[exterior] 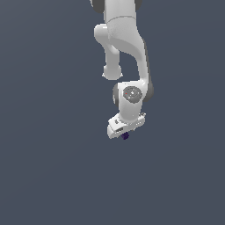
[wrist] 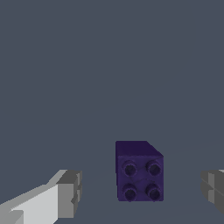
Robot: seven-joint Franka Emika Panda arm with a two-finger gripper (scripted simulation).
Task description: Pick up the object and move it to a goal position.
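Observation:
The object is a tiny dark purple cube [exterior: 125, 136] with studs on one face. In the exterior view it peeks out just under the white gripper [exterior: 124, 132], which points down at the end of the arm. In the wrist view the cube [wrist: 139, 170] stands between the two grey fingertips [wrist: 70, 194], with a clear gap on each side. The gripper [wrist: 142, 192] is open and touches nothing.
The white Franka arm [exterior: 125, 52] comes down from the top middle of the exterior view. All around is a plain dark grey-blue surface [exterior: 52, 154]. No goal marker shows.

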